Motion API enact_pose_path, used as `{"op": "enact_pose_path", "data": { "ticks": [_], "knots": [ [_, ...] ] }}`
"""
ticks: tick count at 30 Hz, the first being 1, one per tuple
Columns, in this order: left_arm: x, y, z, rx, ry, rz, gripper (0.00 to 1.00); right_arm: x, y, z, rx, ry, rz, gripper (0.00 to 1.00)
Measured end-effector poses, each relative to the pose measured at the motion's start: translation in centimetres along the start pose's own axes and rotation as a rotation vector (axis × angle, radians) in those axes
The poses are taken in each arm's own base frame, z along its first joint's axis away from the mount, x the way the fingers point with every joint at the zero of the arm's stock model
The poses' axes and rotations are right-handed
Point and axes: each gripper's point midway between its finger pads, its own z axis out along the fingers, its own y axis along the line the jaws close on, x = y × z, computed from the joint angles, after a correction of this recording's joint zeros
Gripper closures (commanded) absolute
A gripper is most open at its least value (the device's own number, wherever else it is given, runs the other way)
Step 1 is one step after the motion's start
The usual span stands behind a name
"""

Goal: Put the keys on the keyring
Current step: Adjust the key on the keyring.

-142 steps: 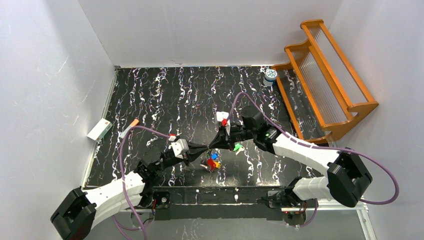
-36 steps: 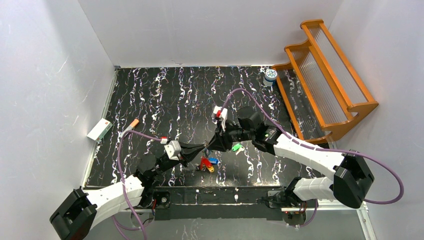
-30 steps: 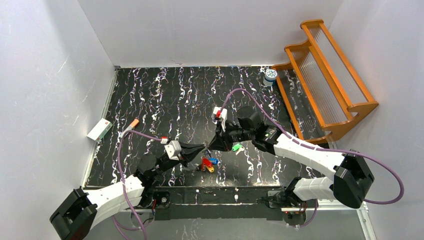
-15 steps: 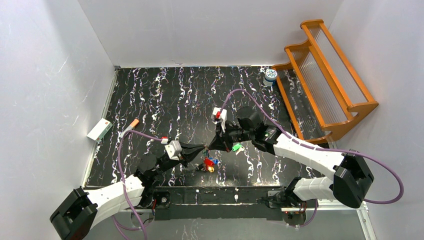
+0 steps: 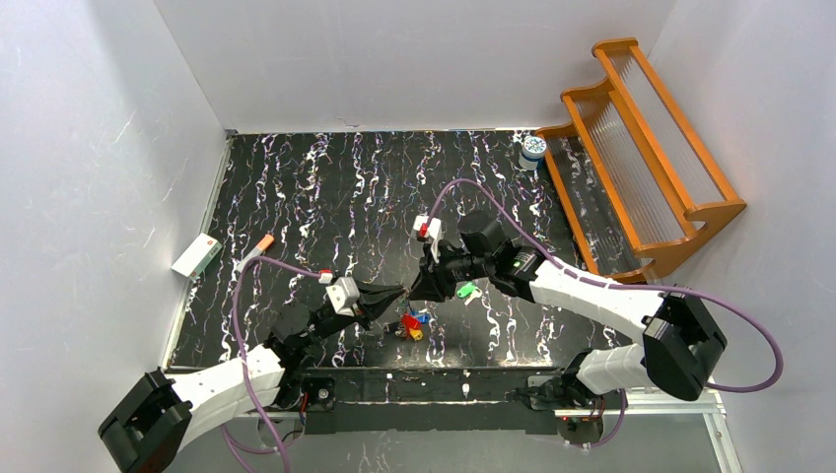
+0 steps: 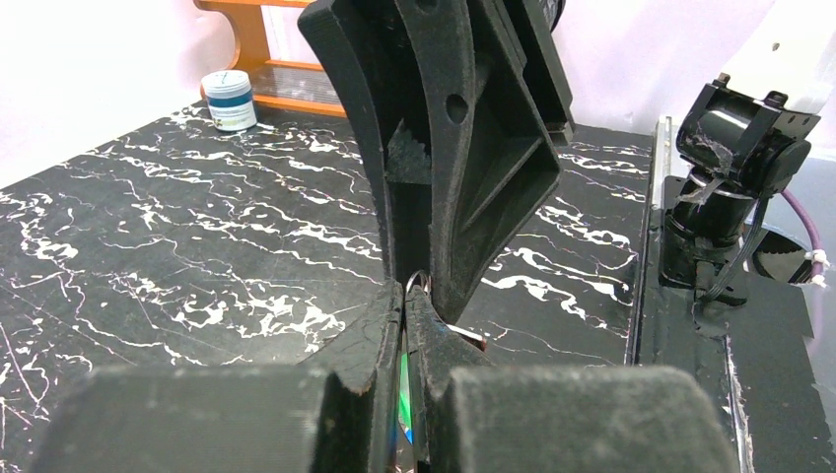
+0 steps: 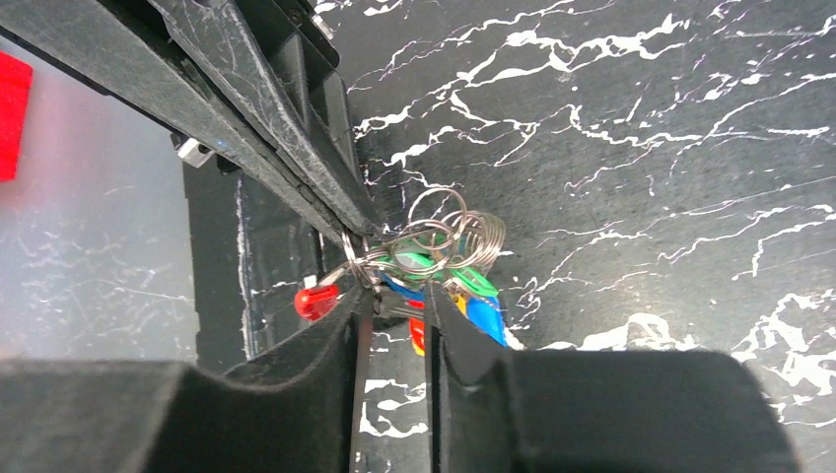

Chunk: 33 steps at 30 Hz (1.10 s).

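Black white-veined marble tabletop (image 5: 325,187), white walls. Left gripper (image 5: 397,293) reaching from 8 o'clock, jaws together, clamped on thin round metal keyring (image 7: 449,236) mid-table. Right gripper (image 7: 392,307) from 3 o'clock, jaws slightly apart beside ring. Small silvery coloured-head keys (image 5: 412,323) dangling at 6 o'clock.

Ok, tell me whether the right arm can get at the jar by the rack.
Probably yes: nothing stands on the table between the right gripper and the jar, though that gripper is at the keyring now.
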Motion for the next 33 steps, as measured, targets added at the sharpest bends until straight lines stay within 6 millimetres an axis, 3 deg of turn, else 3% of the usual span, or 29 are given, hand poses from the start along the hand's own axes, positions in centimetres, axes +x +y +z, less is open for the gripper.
{"op": "enact_pose_path", "data": {
  "ticks": [7, 15, 22, 31, 33],
  "knots": [
    [-0.2, 0.0, 0.0, 0.002, -0.007, 0.002, 1.0, -0.1, -0.2, -0.3, 0.016, -0.013, -0.048, 0.51],
    [-0.5, -0.1, 0.1, 0.004, -0.02, 0.007, 1.0, -1.1, 1.0, -1.5, -0.016, -0.091, -0.172, 0.63],
    [-0.5, -0.1, 0.1, 0.004, -0.02, 0.007, 1.0, -2.0, 1.7, -1.6, -0.052, -0.142, -0.223, 0.65],
    [-0.7, -0.1, 0.1, 0.007, -0.025, 0.008, 1.0, -2.0, 1.6, -0.7, -0.089, -0.149, -0.23, 0.86],
    [-0.7, -0.1, 0.1, 0.007, -0.026, 0.008, 1.0, -1.8, 1.6, -0.5, -0.093, -0.145, -0.226, 0.98]
  ]
}}
